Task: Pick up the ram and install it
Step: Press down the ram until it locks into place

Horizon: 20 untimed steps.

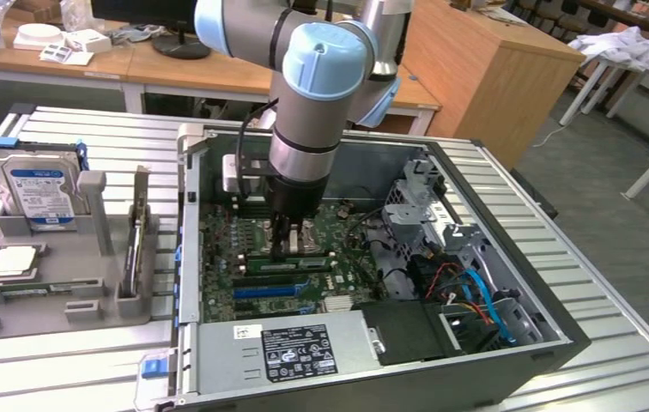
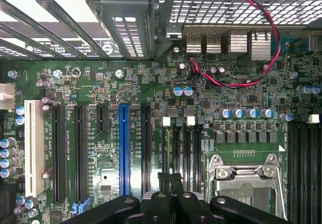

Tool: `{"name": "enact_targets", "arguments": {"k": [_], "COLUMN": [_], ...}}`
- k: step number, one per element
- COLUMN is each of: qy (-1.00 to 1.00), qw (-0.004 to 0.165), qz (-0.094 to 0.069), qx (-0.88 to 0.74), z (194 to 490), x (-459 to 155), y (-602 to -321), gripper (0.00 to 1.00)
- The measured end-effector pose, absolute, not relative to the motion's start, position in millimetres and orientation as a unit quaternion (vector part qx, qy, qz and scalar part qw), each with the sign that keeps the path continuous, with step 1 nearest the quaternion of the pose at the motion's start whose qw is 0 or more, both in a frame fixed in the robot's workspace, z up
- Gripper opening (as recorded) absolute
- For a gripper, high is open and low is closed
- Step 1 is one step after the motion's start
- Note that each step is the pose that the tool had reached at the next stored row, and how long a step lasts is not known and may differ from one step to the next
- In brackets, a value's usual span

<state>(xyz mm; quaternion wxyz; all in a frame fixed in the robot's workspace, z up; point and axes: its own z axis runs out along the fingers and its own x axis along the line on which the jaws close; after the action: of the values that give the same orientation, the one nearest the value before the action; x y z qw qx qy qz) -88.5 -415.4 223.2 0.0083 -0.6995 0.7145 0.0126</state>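
Observation:
Inside the open computer case [image 1: 508,360], my gripper [image 1: 288,247] hangs straight down over the green motherboard [image 1: 301,287]. Its dark fingers are shut together. Right under the fingertips a long, thin green stick, the ram [image 1: 301,261], lies along a memory slot. Whether the tips press on it or hover just above it I cannot tell. In the wrist view the shut gripper [image 2: 171,181] is over the row of black memory slots [image 2: 182,148] with white end clips, beside the silver processor socket [image 2: 246,183].
A grey fixture [image 1: 61,300] at the exterior view's left holds a silver-and-blue hard drive [image 1: 40,184] and a square silver processor chip [image 1: 13,262]. The power supply [image 1: 290,348], drive cage [image 1: 422,202] and coloured cables [image 1: 474,292] crowd the case. A red wire [image 2: 236,83] loops over the board.

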Motion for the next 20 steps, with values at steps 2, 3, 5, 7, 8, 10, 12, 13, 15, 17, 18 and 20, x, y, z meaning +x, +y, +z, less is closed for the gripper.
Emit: {"name": "enact_targets", "arguments": {"k": [2, 3, 5, 7, 8, 10, 12, 13, 15, 17, 18, 20], "qy": [0.715, 0.714, 0.714, 0.714, 0.714, 0.714, 0.714, 0.715, 0.714, 0.714, 0.715, 0.715], "qw": [0.008, 0.008, 0.008, 0.009, 0.008, 0.008, 0.008, 0.008, 0.008, 0.008, 0.008, 0.009], "qz": [0.013, 0.013, 0.013, 0.013, 0.013, 0.013, 0.013, 0.013, 0.013, 0.013, 0.013, 0.013], "qx": [-0.699, -0.699, -0.699, -0.699, -0.699, -0.699, -0.699, -0.699, -0.699, -0.699, -0.699, -0.699], "z": [223.2, 223.2, 223.0, 222.5, 222.5, 222.5, 222.5, 222.3, 221.9, 221.9, 221.8, 222.2], "x": [-88.5, -88.5, -88.5, -88.5, -88.5, -88.5, -88.5, -88.5, -88.5, -88.5, -88.5, -88.5], "y": [-415.4, -415.4, -415.3, -415.3, -415.3, -415.3, -415.3, -415.3, -415.3, -415.3, -415.3, -415.3], "gripper": [0.1, 0.1, 0.1, 0.1, 0.1, 0.1, 0.1, 0.1, 0.1, 0.1, 0.1, 0.1]}}
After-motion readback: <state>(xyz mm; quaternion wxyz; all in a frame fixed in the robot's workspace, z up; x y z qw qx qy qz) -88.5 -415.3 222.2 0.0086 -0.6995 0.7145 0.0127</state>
